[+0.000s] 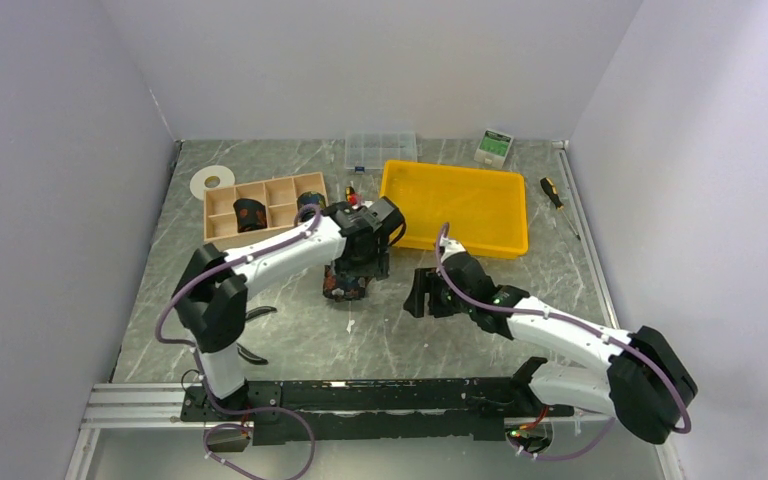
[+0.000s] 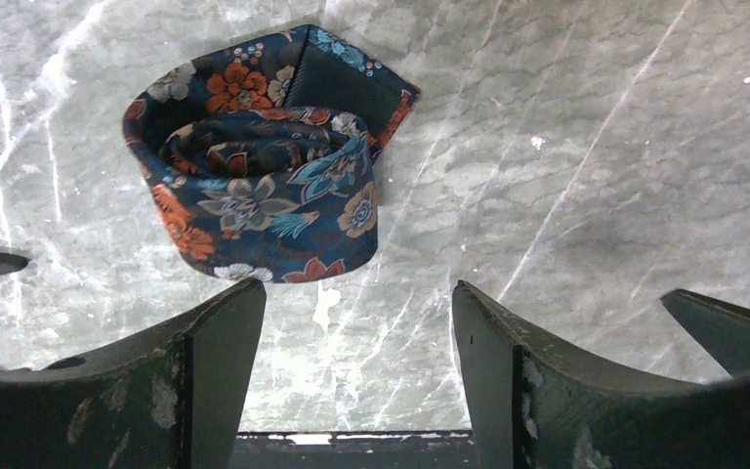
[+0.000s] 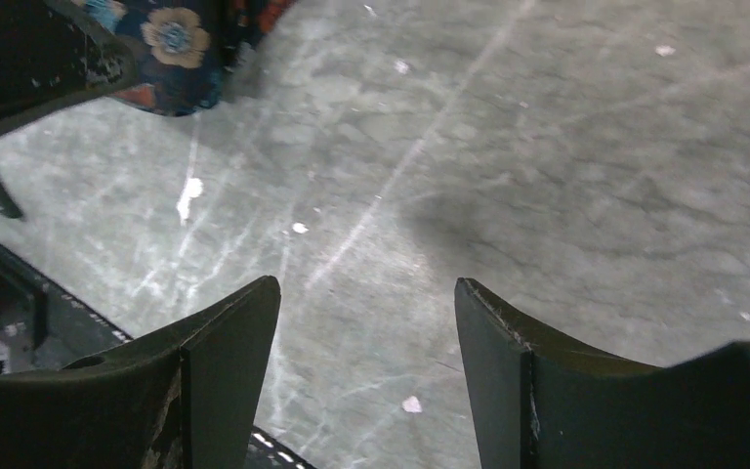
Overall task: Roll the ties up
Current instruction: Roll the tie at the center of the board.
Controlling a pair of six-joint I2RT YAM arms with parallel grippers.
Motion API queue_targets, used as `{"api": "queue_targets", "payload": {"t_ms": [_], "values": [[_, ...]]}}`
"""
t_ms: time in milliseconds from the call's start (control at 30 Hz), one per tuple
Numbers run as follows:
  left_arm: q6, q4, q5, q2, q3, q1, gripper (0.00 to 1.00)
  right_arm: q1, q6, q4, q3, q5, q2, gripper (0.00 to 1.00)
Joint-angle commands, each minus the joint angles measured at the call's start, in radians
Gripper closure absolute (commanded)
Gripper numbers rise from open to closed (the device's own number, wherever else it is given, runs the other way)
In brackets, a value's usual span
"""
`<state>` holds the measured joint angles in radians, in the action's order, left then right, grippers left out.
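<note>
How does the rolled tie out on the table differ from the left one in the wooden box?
The tie on the table rests on the bare marble before the open left tool; the boxed tie sits in a compartment of the wooden box. The tie on the table looks loosely coiled, a flat end poking out; the boxed tie shows as a compact round coil. Both are dark patterned fabric, rolled.

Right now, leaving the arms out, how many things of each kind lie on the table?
Rolled ties: 3
Wooden divided box: 1
Yellow tray: 1
Clear case: 1
Small green box: 1
Tape roll: 1
Screwdriver: 1
Pliers: 1
Total: 10
One small red item beside the yellow tray is too small to name, so not counted.
</note>
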<state>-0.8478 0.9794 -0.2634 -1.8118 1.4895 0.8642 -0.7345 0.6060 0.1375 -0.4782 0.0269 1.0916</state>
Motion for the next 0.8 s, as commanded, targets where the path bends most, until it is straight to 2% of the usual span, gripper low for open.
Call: {"api": "queue_targets", "payload": {"t_ms": [0, 100, 167, 300, 367, 500, 767], "values": [[-0.013, -0.031, -0.046, 0.131, -0.069, -0.005, 0.25, -0.001, 0.02, -0.121, -0.093, 0.12, 0.065, 0.3], [-0.019, -0.099, -0.069, 0.264, -0.196, -0.03, 0.24, -0.02, 0.027, -0.134, -0.176, 0.15, 0.156, 0.31], [-0.011, -0.21, -0.032, 0.398, -0.324, -0.091, 0.23, -0.043, 0.019, -0.134, -0.234, 0.134, 0.221, 0.31], [0.047, -0.505, 0.198, 0.624, -0.599, -0.28, 0.24, -0.059, 0.01, -0.16, -0.336, 0.129, 0.365, 0.33], [0.065, -0.612, 0.277, 0.698, -0.707, -0.341, 0.24, -0.059, 0.005, -0.159, -0.381, 0.135, 0.429, 0.35], [0.085, -0.685, 0.321, 0.748, -0.775, -0.388, 0.25, -0.06, 0.001, -0.173, -0.458, 0.166, 0.528, 0.38], [0.093, -0.75, 0.367, 0.695, -0.808, -0.42, 0.26, -0.06, -0.014, -0.142, -0.605, 0.174, 0.693, 0.5]]}}
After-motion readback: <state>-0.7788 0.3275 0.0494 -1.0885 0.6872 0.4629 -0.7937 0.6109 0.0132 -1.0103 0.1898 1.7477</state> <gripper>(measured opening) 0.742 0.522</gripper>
